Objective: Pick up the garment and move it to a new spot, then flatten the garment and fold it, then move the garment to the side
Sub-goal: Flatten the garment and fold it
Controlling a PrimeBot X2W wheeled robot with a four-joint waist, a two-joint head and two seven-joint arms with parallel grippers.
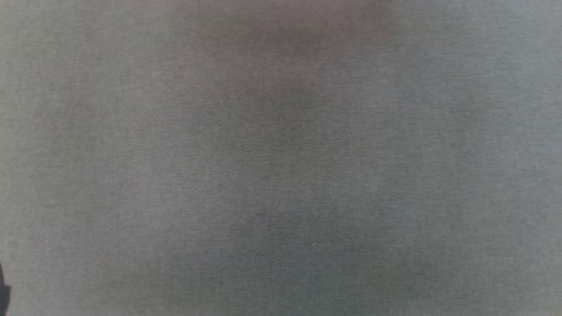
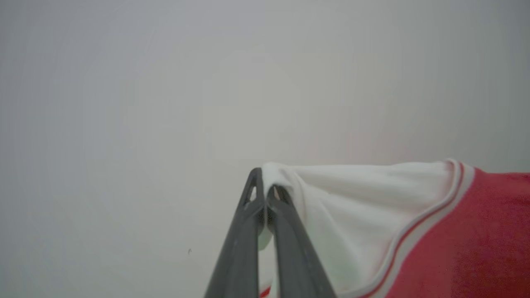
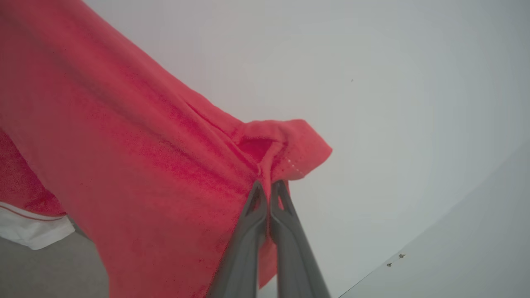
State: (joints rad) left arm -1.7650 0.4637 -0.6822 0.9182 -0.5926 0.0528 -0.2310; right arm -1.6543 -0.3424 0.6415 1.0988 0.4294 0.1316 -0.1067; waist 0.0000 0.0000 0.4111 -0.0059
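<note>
Left gripper: both dark fingers are pressed together and clamped on a bunched fold of the garment. The grip sits on a white panel of the garment, near the white-striped trim. From the pinch point the cloth runs away to the side of the left wrist view, white first, then red.

Right gripper: the fingers are likewise closed, pinching a puckered red corner of the garment. A broad red sheet spreads from that grip, drawn into taut creases that converge on the fingertips. A white portion with a thin red stripe shows at the low edge of the right wrist view.

Position of the garment: held between the two grippers, one grip at each end, against a plain pale backdrop. Whether its lowest part touches anything cannot be told.

Head view: a blurred grey surface and, at the lower left edge, a dark sliver that cannot be identified.

Progress, as a judgement:
1. Pick-up appears complete, since both grips are secure.
2. Transfer to the new spot appears to be the step in hand. No set-down is visible.
3. Flattening, folding and moving the garment aside are all outstanding. The cloth is uneven, so it will probably need spreading before any fold.
</note>
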